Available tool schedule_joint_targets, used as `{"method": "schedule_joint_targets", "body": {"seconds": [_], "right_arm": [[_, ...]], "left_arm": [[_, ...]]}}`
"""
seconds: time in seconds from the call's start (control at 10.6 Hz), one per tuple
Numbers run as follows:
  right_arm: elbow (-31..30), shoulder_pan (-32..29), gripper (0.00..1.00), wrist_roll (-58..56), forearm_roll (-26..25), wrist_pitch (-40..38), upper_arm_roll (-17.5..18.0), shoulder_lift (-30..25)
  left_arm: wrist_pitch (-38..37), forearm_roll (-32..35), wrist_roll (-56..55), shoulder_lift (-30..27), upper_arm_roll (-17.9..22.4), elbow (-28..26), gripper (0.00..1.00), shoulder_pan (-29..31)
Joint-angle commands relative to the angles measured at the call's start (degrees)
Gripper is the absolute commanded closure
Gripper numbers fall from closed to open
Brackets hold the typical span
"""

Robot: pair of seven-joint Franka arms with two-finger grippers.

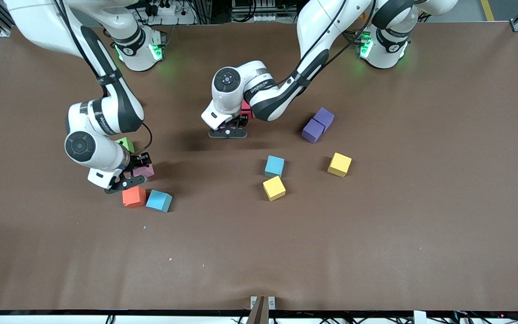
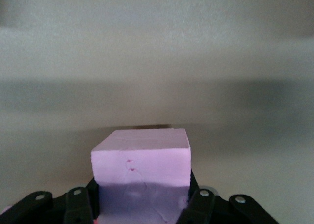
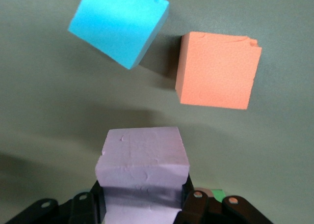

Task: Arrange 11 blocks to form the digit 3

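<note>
My left gripper (image 1: 228, 129) is low over the table's middle, shut on a pink block (image 2: 141, 160) that fills the space between its fingers. A red block (image 1: 246, 109) peeks out under that arm. My right gripper (image 1: 127, 179) is shut on another pink block (image 1: 145, 171) (image 3: 143, 165) toward the right arm's end. A green block (image 1: 127, 144) sits just farther from the camera. An orange block (image 1: 134, 196) (image 3: 217, 69) and a blue block (image 1: 159, 200) (image 3: 118, 25) lie just nearer. One blue block (image 1: 274, 166) and two yellow blocks (image 1: 274, 188) (image 1: 339, 164) lie loose. No digit 3 is in view.
Two purple cubes (image 1: 317, 125) touch each other toward the left arm's end, farther from the camera than the yellow blocks. The brown table (image 1: 376, 252) stretches wide on the camera's side. Small crumbs (image 1: 145, 227) dot the mat.
</note>
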Motion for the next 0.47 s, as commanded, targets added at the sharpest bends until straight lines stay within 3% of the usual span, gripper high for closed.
{"method": "schedule_joint_targets", "body": {"seconds": [0.0, 0.19, 0.38], "right_arm": [[-0.7, 0.1, 0.82, 0.4, 3.4, -2.6, 0.1, -2.6], [-0.7, 0.1, 0.82, 0.5, 3.5, -3.8, 0.1, -3.1], [-0.7, 0.2, 0.82, 1.0, 3.5, -3.7, 0.1, -2.5]], "left_arm": [[-2.2, -0.9, -0.7, 0.5, 0.8, 1.7, 1.0, -0.9], [-5.0, -0.8, -0.7, -0.3, 0.9, 1.9, 1.0, -0.4], [-8.0, -1.1, -0.6, -2.4, 3.8, 2.0, 1.0, -0.3]]}}
